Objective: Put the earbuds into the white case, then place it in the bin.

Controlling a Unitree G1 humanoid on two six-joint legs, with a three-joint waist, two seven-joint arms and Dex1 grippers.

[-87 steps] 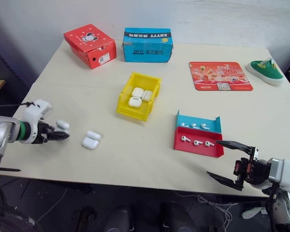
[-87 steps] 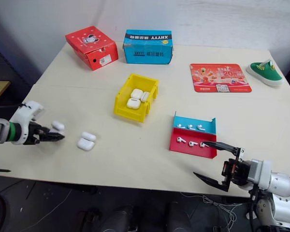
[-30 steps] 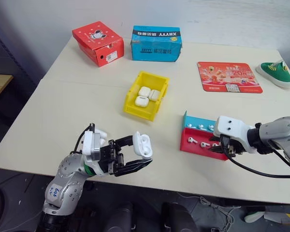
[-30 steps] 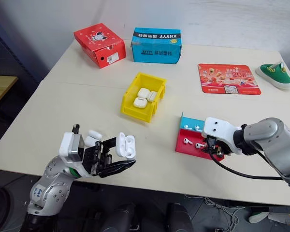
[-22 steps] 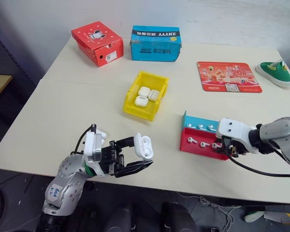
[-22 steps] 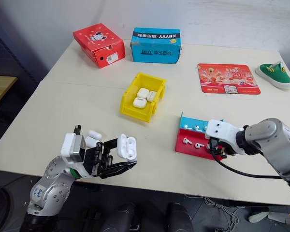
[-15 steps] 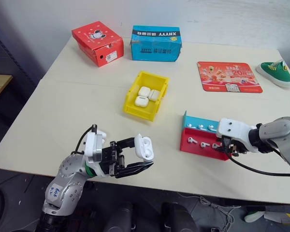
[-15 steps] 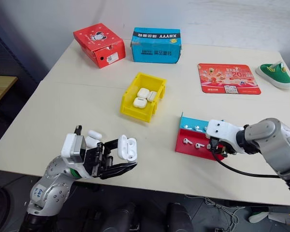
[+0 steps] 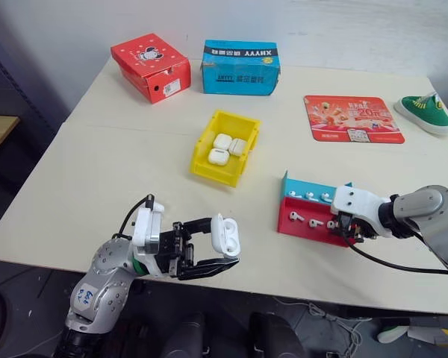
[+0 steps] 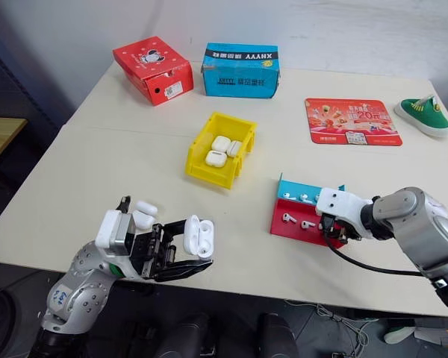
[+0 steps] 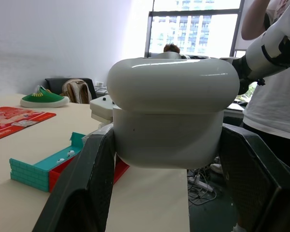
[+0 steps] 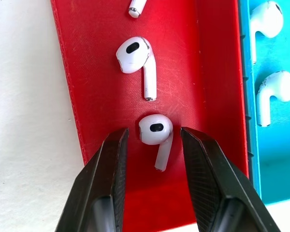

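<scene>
Left end effector (image 9: 220, 252) is seen nearest, off the front edge of the bench (image 9: 97, 171), pinching the white case (image 9: 225, 236) between its two black fingers; in the left eye view the lid looks open. Farther right, the right end effector (image 12: 152, 140) is lowered into the red part of the red-and-blue tray (image 12: 92, 72), its fingers spread to either side of one earbud (image 12: 154, 130) and not yet pressed on it. More earbuds (image 12: 134, 57) lie loose in the tray. Beyond, near the middle of the bench, the yellow bin (image 9: 209, 170) already holds three white cases. Judged from this, only the case has been picked up: no earbud is gripped, none has been put into the held case, and that case has yet to be placed in the bin.
</scene>
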